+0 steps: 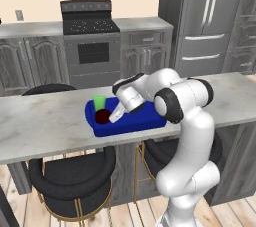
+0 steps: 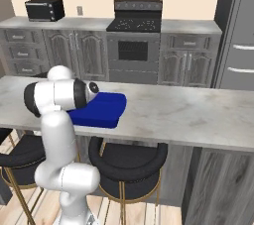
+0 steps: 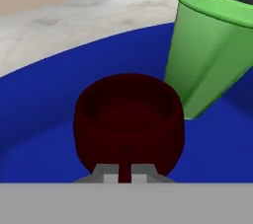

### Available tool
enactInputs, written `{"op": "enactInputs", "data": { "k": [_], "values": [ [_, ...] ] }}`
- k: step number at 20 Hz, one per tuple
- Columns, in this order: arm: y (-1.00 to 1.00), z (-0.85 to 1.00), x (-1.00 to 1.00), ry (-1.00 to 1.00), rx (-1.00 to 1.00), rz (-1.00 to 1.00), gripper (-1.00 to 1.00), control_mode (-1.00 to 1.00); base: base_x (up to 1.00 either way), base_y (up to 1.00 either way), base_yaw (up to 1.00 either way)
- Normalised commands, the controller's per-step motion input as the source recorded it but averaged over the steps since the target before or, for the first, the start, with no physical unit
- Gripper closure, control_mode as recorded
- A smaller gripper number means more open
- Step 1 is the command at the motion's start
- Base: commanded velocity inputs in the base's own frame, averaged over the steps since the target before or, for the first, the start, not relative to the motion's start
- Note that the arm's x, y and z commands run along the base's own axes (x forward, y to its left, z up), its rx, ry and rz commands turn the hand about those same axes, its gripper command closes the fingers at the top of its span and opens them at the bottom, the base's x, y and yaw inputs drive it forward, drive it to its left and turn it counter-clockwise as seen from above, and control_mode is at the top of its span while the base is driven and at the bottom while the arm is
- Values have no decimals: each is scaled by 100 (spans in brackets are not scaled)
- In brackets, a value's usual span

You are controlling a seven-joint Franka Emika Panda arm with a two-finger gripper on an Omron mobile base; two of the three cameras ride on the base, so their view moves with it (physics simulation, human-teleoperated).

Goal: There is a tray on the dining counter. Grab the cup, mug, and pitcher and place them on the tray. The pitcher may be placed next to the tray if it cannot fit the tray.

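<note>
The deep blue tray lies on the pale marble dining counter. In its left part stand the green cup and, just in front of it, the dark red mug. My gripper reaches down over the tray from the right and is shut on the mug's handle, which shows as a dark strip between the fingertips. I cannot tell whether the mug rests on the tray floor. The pitcher is out of view.
Round black stools stand under the counter's near edge. Across the aisle are a stove, grey cabinets, a fridge and a small black oven. The counter runs on bare to the right.
</note>
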Motion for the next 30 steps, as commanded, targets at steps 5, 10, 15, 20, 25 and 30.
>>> {"op": "enactInputs", "data": {
  "k": [5,10,15,20,25,30],
  "values": [
    [5,-14,8,0,0,4,100,-100,0,0,0],
    [1,0,0,0,0,1,100,-100,0,0,0],
    [0,0,0,0,0,0,100,-100,0,0,0],
    [0,0,0,0,0,0,100,-100,0,0,0],
    [0,0,0,0,0,0,-100,-100,0,0,0],
    [0,0,0,0,0,0,-100,-100,0,0,0]
  ]
}}
